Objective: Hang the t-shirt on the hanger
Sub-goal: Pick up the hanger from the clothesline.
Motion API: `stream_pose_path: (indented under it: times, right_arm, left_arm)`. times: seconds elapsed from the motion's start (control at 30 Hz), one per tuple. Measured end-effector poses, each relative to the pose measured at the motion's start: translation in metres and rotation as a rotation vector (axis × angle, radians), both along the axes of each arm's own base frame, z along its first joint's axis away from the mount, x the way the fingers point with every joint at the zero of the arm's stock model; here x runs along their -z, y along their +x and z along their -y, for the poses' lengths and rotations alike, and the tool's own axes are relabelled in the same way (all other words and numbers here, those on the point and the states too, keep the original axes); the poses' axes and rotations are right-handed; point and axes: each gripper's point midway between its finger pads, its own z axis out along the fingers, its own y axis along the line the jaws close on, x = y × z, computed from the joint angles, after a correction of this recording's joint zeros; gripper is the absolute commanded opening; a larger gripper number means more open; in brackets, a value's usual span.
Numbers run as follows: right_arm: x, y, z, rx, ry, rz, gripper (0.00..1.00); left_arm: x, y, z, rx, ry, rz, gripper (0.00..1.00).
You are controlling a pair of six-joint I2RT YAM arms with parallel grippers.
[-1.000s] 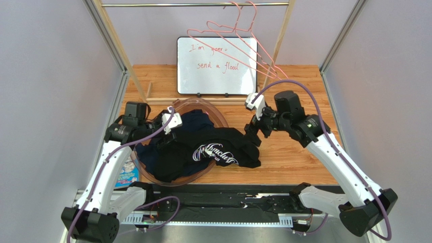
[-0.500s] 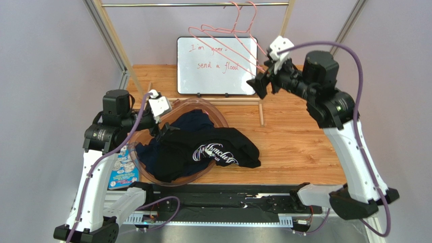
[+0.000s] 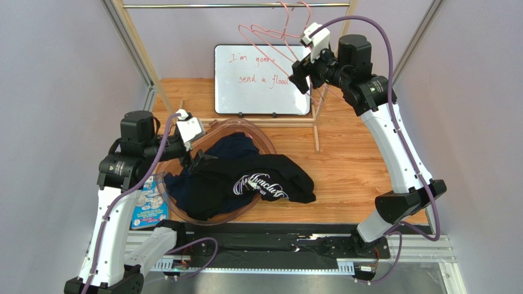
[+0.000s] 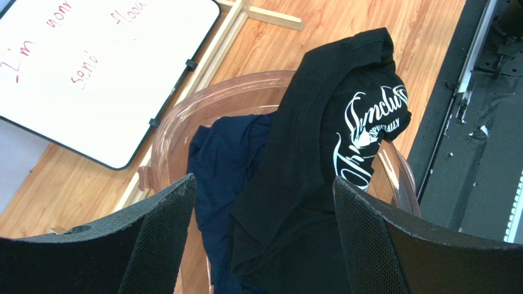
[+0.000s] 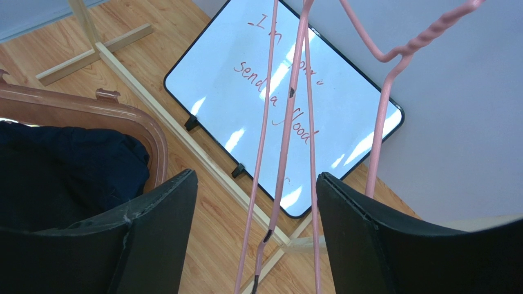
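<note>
Your right gripper (image 5: 255,184) stands, jaws apart, around the wires of the pink hanger (image 5: 283,135) hanging from the rail (image 3: 233,5). Your left gripper (image 4: 264,184), spread and empty, hovers over the t-shirt (image 4: 319,135), draped across the tub (image 4: 178,116) rim onto the table (image 3: 362,177).

the left arm (image 3: 103,211) and right arm (image 3: 393,142) share white tube-like shells and black rounded joints. a purple cable (image 3: 375,27) runs along each to a small white camera box (image 3: 191,127). the fingers (image 4: 153,245) are black, with fine mesh-textured faces.
</note>
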Motion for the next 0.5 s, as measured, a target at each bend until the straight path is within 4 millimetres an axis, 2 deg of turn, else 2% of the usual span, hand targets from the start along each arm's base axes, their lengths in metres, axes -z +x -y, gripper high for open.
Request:
stream_pose_path:
  times: [0.17, 0.23, 0.3, 0.4, 0.43, 0.5]
  right_arm:
    - [-0.002, 0.013, -0.001, 0.009, 0.006, 0.012, 0.63]
    - [0.002, 0.022, -0.003, 0.013, 0.007, 0.007, 0.59]
    - [0.011, 0.029, -0.005, 0.014, 0.006, -0.011, 0.51]
    - [0.023, 0.035, -0.010, 0.003, 0.009, -0.046, 0.32]
    - [0.026, 0.035, -0.012, -0.004, 0.011, -0.058, 0.14]
    - [0.029, 0.035, -0.015, -0.018, 0.020, -0.071, 0.00]
  left_arm:
    - [0.000, 0.000, 0.000, -0.003, -0.003, -0.005, 0.87]
    - [0.000, 0.000, 0.000, -0.003, -0.003, -0.005, 0.87]
    - [0.000, 0.000, 0.000, -0.003, -0.003, -0.003, 0.87]
    - [-0.001, -0.001, -0.001, -0.006, -0.002, 0.003, 0.87]
    - [-0.002, -0.002, -0.001, -0.007, -0.002, 0.006, 0.87]
    - [-0.003, -0.003, -0.001, -0.007, -0.003, 0.011, 0.87]
